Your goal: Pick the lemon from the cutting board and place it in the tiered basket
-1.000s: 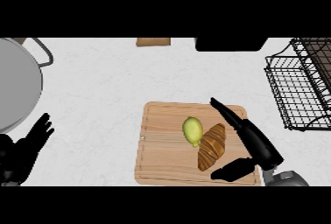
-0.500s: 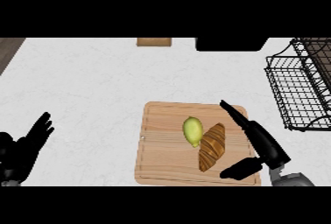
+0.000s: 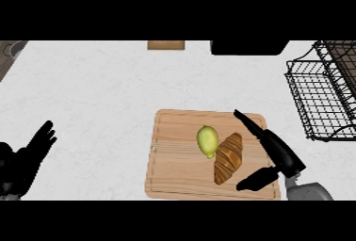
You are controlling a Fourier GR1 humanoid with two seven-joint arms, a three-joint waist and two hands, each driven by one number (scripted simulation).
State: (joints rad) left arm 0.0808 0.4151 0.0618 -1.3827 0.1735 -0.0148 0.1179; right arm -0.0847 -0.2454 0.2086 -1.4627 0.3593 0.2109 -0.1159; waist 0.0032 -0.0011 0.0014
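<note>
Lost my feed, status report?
Right hand open beside the croissant; left hand open, resting. Lemon on cutting board, ungrasped. Croissant touches lemon.

I see the lemon (image 3: 207, 141) lying on its side near the middle of the cutting board (image 3: 173, 160), long axis running roughly away from me. It's pale yellow-green, oval, with a pointed tip at the near end. Its right flank sits just beside, perhaps touching, something brown and ridged. The cutting board is light wood, a rounded rectangle lying flat on the counter. The tiered basket (image 3: 323, 101) is black wire, at my far right, well apart from the board.
</note>
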